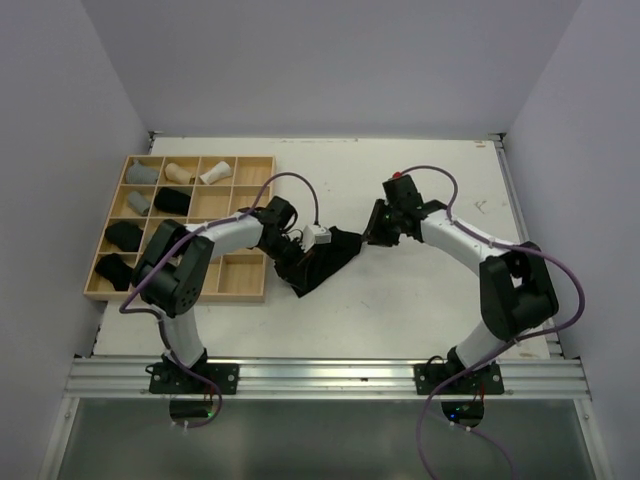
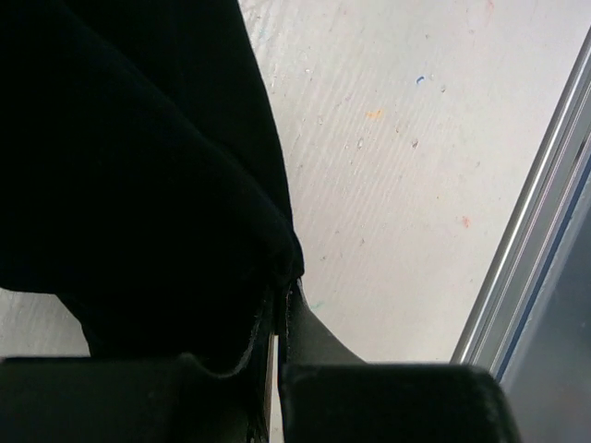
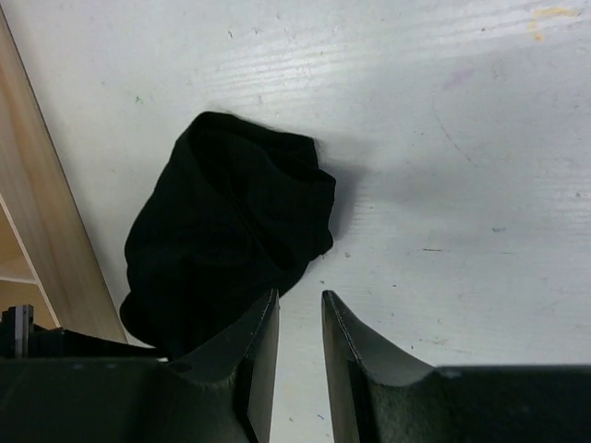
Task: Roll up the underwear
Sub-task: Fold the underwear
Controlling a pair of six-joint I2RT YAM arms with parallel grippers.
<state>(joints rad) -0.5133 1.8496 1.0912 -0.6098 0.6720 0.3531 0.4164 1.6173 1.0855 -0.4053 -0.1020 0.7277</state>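
Nearest, along the near edge of the tabletop (image 1: pixel 380 320): aluminium rail (image 1: pixel 320 372) bearing both arm bases, with left arm (image 1: pixel 185 270) and right arm (image 1: pixel 510 295) each bent inward toward the middle. About midway between near and far edges, slightly left of centre: loose black underwear (image 1: pixel 335 255), a limp, crumpled cloth lying unrolled on the tabletop, stretched from a nearer left end to a farther right tip. On its left part, left gripper (image 1: pixel 293 255), fingers pressed together with a fold of the black fabric pinched between them; in the left wrist view, dark cloth filling the left half, bare tabletop to the right. At the farther right tip of the cloth, right gripper (image 1: pixel 372 237), jaws a little apart, only bare tabletop in the gap; in the right wrist view, cloth bunched just beside one finger, not between the two, contact with that finger not discernible. Along the left edge, reaching toward the far-left corner: wooden grid tray (image 1: pixel 245 296), four rows of compartments. Nearest row, leftmost compartment: first black roll (image 1: pixel 112 270), partly behind the left arm. Next row, leftmost compartment: second black roll (image 1: pixel 125 235). Third row, from the left: near grey roll (image 1: pixel 138 200), then third black roll (image 1: pixel 172 200). Farthest row, from the left: far grey roll (image 1: pixel 143 173), beige roll (image 1: pixel 180 172), white roll (image 1: pixel 215 172), each in its own compartment.
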